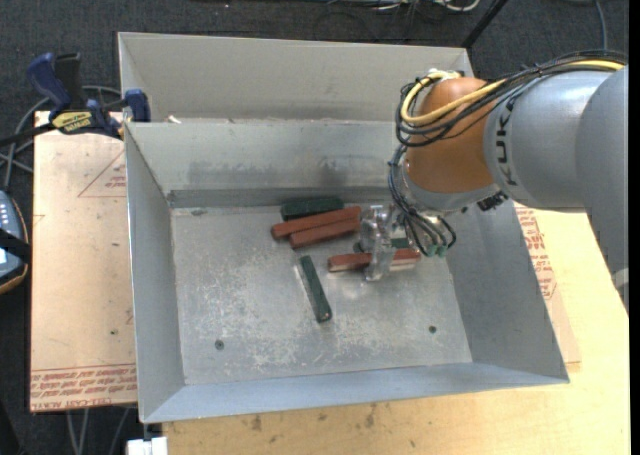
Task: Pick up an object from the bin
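Pincer (377, 265) is down on the small red-brown bar (345, 262), right of centre on the bin (300, 355) floor. Can't tell if it's spread or clamped. Looks like grasp stage. Next I'd confirm the clamp, then lift straight up. Green stick (316, 290) and long red-brown bar (318, 228) are near; walls well apart.

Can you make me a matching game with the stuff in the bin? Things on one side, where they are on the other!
Things:
1. slim green stick
2. dark green block
3. gripper

Places:
A. over the short red-brown bar
B. lying alone, lowest in the view
C. farthest back, beside the long red-brown bars

Pairs: 1-B, 2-C, 3-A
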Controlling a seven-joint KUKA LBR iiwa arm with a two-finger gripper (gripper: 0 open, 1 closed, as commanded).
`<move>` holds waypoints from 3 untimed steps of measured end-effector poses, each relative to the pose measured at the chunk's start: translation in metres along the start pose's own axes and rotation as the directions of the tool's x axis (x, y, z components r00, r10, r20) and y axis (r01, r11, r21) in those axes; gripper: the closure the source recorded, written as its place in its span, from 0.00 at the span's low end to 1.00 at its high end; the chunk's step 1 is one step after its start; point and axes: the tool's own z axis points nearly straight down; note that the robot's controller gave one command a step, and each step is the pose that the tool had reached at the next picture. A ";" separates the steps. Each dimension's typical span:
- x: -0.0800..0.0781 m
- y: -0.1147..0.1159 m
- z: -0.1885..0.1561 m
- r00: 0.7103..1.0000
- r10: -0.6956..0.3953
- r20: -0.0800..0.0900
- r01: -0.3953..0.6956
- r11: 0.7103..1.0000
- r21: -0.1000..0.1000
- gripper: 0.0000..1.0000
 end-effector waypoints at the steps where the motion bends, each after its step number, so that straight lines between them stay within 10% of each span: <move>1: 0.066 -0.023 -0.023 0.935 0.354 -0.010 -0.354 0.935 0.005 1.00; 2: 0.066 -0.022 -0.022 0.936 0.353 -0.010 -0.353 0.936 0.005 0.00; 3: 0.037 -0.058 0.005 0.949 0.316 -0.004 -0.316 0.949 0.004 0.00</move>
